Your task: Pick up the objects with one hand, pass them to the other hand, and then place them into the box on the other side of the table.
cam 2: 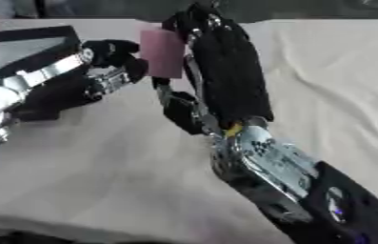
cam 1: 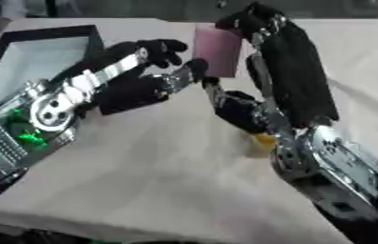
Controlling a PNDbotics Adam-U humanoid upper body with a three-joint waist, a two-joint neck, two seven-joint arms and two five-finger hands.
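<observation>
Handover above the bench: pink rectangular block [cam 1: 217, 50] between both hands.
Right hand [cam 1: 263, 38] pinches it upright from the right; left hand [cam 1: 154, 59], fingers apart, nearly touches its left side; white-lined black box [cam 1: 25, 55] lies farther left.

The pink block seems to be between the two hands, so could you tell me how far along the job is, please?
Picking up looks done: the pink block is off the table, with the right robot hand curled on it. The handover is in progress, as the left robot hand reaches its fingers to the block's side. Placing it in the box at the left remains.
</observation>
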